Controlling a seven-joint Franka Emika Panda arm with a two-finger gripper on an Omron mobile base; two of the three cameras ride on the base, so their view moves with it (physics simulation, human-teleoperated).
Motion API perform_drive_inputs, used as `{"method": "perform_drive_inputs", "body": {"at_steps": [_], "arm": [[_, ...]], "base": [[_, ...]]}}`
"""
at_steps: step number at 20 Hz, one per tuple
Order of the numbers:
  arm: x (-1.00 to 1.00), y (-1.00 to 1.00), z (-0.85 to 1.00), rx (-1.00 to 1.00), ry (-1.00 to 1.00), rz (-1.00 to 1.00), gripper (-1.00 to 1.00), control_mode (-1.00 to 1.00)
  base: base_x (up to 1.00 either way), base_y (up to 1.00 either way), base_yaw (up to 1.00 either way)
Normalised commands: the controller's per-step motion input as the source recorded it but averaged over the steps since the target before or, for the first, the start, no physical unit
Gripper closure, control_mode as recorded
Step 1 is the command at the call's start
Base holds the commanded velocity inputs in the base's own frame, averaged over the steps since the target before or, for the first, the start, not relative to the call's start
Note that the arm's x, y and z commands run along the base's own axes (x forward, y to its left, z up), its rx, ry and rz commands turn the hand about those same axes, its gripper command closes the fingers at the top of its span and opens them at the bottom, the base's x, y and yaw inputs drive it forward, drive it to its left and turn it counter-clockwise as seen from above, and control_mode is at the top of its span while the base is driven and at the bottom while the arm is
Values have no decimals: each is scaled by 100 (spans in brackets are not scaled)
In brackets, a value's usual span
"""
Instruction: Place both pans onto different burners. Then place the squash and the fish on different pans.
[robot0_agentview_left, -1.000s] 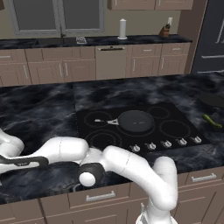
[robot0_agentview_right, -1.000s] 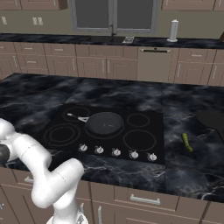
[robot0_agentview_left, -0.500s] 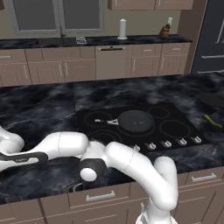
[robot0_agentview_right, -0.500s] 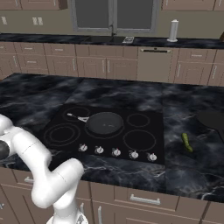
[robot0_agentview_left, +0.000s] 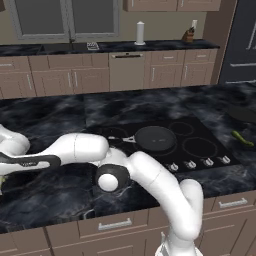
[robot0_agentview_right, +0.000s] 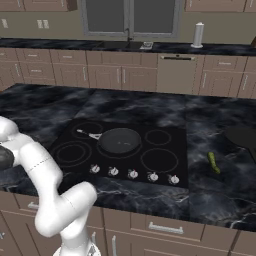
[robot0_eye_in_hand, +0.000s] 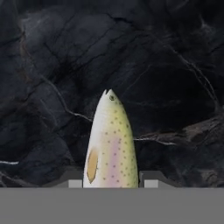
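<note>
Centrally in the hand view, the fish (robot0_eye_in_hand: 111, 142) lies between my gripper (robot0_eye_in_hand: 111, 180) fingertips (robot0_eye_in_hand: 151, 179), long axis running away from me, head toward frame top, over dark marble counter (robot0_eye_in_hand: 52, 65); jaws flank it closely, so I appear to grip it.

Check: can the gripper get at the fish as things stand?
Probably yes. In the hand view the fish is held above the dark counter between the fingertips, nothing in the way.
</note>
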Motion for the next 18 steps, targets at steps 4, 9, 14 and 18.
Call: {"method": "perform_drive_inputs", "body": {"at_steps": [4,9,14,18], "arm": [[0,-69,38,0,0,-11,100,-100],[0,-92,26,0,0,-8,100,-100],[0,-100,24,0,0,-7,100,-100],[-2,-100,28,1,0,-4,100,-100]], "base": [[0,0,0],[0,0,0],[0,0,0],[0,0,0]]}}
